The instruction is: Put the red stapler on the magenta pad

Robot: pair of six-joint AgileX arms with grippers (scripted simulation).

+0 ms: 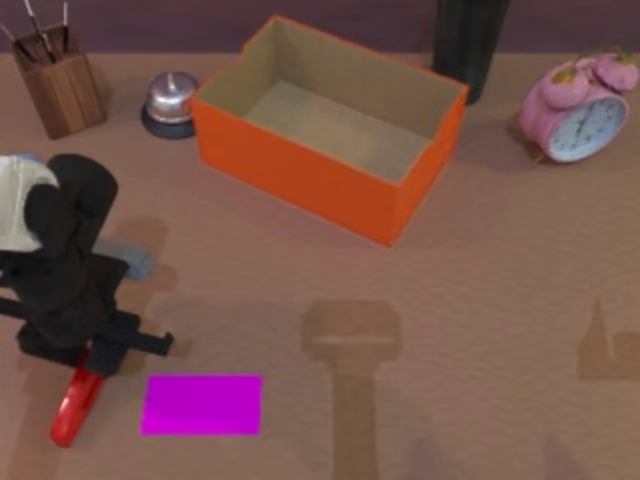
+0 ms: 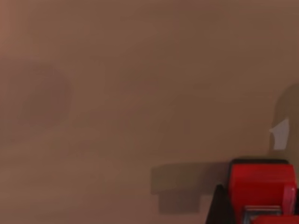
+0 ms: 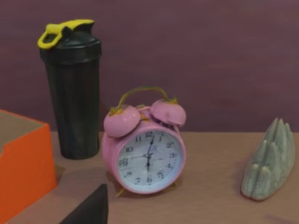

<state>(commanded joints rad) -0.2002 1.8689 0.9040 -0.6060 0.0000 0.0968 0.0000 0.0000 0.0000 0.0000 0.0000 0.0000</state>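
The red stapler (image 1: 74, 408) is at the table's front left, just left of the flat magenta pad (image 1: 201, 404) and not on it. My left gripper (image 1: 97, 360) is over the stapler's far end and shut on it. In the left wrist view the stapler (image 2: 261, 186) fills the corner, with one dark finger (image 2: 218, 208) pressed against its side and a shadow on the table beyond. My right gripper (image 3: 91, 211) is out of the top view. In its own wrist view it shows only as a dark tip, facing the back right of the table.
A big open orange box (image 1: 300, 170) stands at the back centre. Along the back are a pen holder (image 1: 60, 85), a silver bell (image 1: 170, 100), a black shaker bottle (image 1: 470, 45) and a pink alarm clock (image 1: 578, 112). A ridged grey-green object (image 3: 268, 163) lies beside the clock.
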